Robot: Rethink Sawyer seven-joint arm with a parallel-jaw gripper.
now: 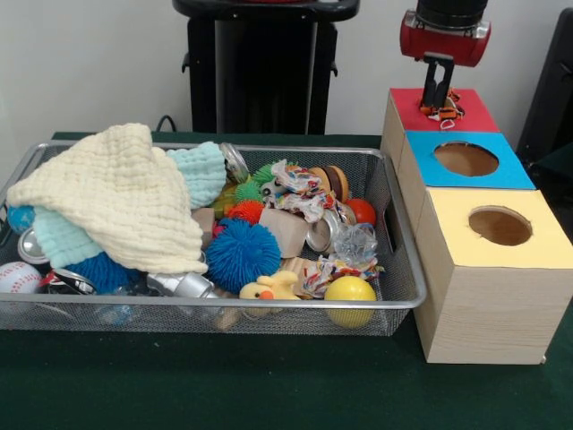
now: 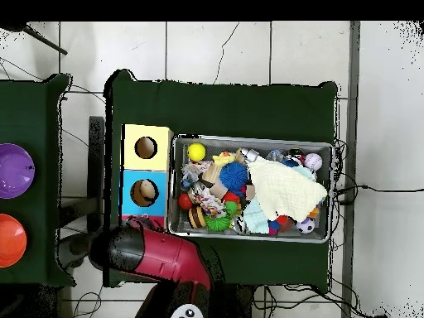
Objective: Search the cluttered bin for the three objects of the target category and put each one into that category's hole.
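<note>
My gripper [image 1: 437, 100] hangs over the red-topped wooden box [image 1: 407, 109] at the back right, shut on the orange black-striped tiger [image 1: 445, 111], which sits right at the box's hole and covers it. The yellow duck [image 1: 273, 287] lies at the front of the wire mesh bin [image 1: 269, 310], beside a yellow ball; it also shows in the overhead view [image 2: 222, 157]. I see no teddy bear. In the overhead view my red arm [image 2: 166, 257] hides the gripper and most of the red box beside the bin [image 2: 248, 139].
A cream cloth [image 1: 125, 193] covers the bin's left half. A blue spiky ball [image 1: 242, 253], a yellow ball [image 1: 350, 296], crumpled wrappers, cans and a baseball [image 1: 18, 278] fill the bin. The blue-topped box [image 1: 466, 159] and yellow-topped box [image 1: 497, 228] stand in front of the red one.
</note>
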